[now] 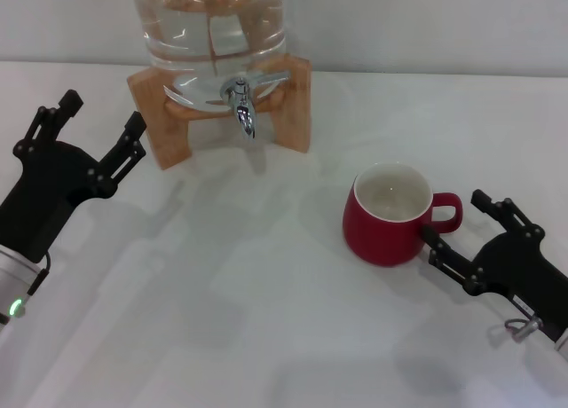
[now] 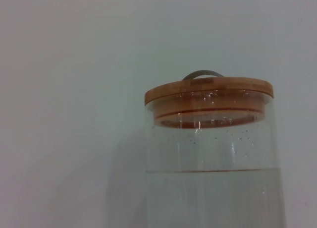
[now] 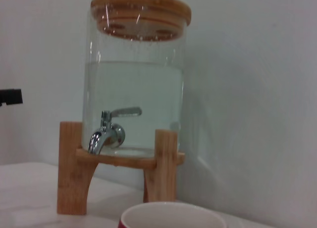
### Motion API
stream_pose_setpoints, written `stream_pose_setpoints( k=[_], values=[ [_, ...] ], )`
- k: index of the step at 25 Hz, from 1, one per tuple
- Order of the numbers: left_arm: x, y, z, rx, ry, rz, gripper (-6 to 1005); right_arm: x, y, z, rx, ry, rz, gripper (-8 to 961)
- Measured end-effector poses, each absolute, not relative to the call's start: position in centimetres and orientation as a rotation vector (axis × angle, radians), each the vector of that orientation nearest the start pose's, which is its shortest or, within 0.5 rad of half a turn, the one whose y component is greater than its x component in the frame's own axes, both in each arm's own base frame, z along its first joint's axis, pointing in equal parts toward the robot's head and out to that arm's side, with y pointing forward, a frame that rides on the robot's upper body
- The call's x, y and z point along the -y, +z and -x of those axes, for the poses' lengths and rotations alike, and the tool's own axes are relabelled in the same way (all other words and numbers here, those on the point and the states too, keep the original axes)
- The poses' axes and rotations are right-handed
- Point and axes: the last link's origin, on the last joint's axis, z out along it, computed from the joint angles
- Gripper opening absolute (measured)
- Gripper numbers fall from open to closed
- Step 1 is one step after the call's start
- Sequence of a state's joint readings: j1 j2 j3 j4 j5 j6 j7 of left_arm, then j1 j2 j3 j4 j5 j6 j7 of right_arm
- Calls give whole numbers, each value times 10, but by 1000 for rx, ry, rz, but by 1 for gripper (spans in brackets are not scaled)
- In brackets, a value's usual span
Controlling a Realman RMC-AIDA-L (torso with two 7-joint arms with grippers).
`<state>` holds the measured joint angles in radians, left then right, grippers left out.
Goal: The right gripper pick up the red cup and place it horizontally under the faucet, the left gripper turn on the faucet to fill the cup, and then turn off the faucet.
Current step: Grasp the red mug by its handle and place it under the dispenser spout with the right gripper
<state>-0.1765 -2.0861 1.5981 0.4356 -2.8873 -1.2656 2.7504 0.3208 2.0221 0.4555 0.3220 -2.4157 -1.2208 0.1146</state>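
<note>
We saw the right gripper (image 1: 454,227) low near the table's (image 1: 266,337) right edge, fingers spread wide w/ the handle of the red cup (image 1: 388,215) between the tips; we couldn't tell if they touched it. The cup stood upright, right of the table's middle, apart from the stand. The left gripper (image 1: 104,121) hovered by the left edge, also spread wide, holding nothing. Farther back, near the rear edge, the glass jar (image 1: 209,22) sat on its wooden stand (image 1: 164,115), part full, wooden lid (image 3: 140,6) on. The faucet (image 1: 241,102) pointed down, no water running.
</note>
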Motion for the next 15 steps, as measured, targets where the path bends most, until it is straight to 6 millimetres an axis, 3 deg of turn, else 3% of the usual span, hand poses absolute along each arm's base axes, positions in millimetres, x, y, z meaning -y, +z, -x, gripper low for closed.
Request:
stream_pose_setpoints(
  k=[15],
  values=[
    [-281,-8,312,400,-893,1793,873,-272,-75,-302,-395,727,2058,839]
  ],
)
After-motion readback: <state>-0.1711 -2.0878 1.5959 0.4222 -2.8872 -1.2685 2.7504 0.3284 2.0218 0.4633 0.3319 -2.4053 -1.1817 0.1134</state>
